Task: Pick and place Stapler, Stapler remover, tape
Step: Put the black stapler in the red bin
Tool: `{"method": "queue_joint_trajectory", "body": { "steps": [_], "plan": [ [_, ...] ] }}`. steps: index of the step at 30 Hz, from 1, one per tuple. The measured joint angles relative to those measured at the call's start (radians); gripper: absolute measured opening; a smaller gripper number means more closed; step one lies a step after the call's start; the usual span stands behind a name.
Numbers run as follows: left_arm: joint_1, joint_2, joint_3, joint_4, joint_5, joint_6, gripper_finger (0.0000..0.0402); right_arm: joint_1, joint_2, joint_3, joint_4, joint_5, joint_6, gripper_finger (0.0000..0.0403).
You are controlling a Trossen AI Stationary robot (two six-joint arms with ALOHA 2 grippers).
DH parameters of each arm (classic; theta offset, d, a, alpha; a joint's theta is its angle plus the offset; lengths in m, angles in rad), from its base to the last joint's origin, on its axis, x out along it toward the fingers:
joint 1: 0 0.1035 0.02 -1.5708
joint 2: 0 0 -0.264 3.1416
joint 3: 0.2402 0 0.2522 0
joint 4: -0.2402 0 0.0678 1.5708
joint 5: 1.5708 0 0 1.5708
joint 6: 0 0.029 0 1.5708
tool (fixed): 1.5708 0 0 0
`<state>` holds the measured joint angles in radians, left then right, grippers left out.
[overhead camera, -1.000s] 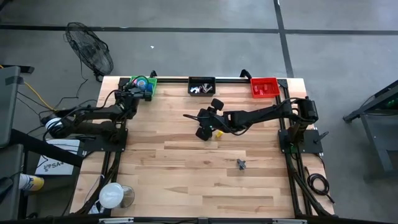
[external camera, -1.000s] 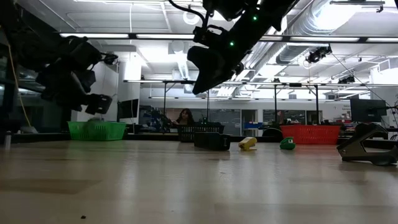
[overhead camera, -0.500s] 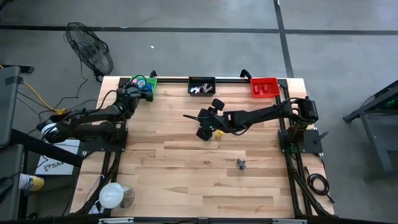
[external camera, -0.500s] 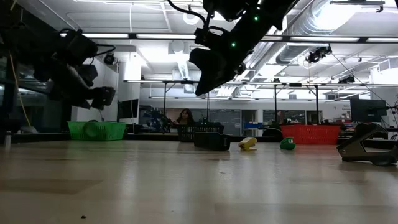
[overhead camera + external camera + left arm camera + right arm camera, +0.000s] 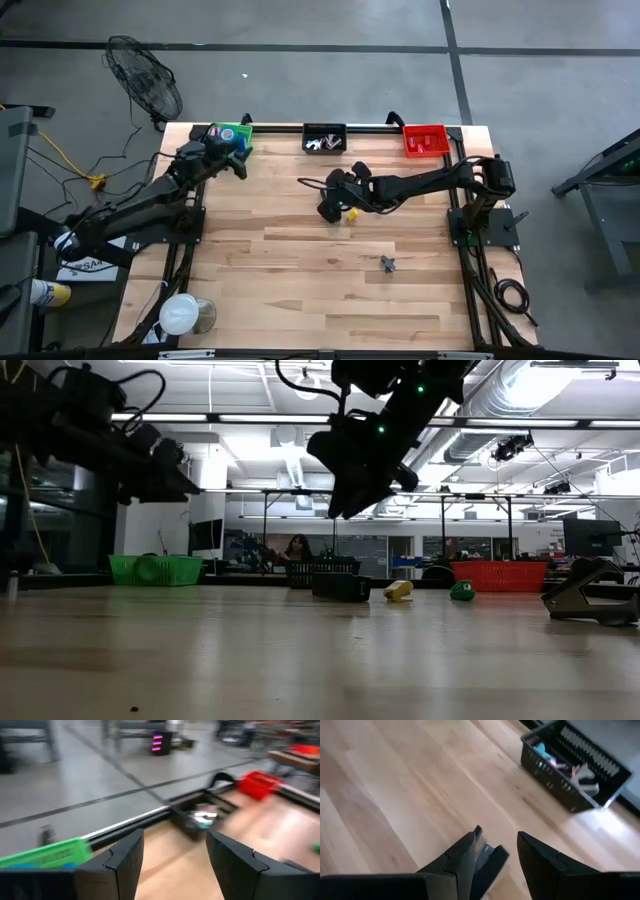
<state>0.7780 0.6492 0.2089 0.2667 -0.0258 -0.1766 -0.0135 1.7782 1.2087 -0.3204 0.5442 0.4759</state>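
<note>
Right gripper (image 5: 328, 207) open, empty, hovering mid-table; yellow tape (image 5: 351, 213) on the wood just beside it. Left gripper (image 5: 237, 160) open, empty, by green basket (image 5: 233, 131).

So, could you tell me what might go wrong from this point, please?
1. The right gripper hangs open over a dark object close beside the yellow tape roll; coming down, it may knock the roll away.
2. The left gripper, open and empty, is beside the green basket and could clip its rim.
</note>
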Motion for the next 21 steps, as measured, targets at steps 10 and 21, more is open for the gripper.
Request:
{"method": "queue_joint_trajectory", "body": {
  "steps": [10,21],
  "plan": [
    [0.000,-0.115,0.000,-0.065,0.387,0.018,0.0211,0.000,0.000,0.000,-0.022,0.018,0.159,0.0153],
    [0.000,-0.173,0.000,-0.134,0.567,0.049,0.0211,-0.001,0.000,0.000,-0.071,-0.012,0.210,0.0231]
  ]
}}
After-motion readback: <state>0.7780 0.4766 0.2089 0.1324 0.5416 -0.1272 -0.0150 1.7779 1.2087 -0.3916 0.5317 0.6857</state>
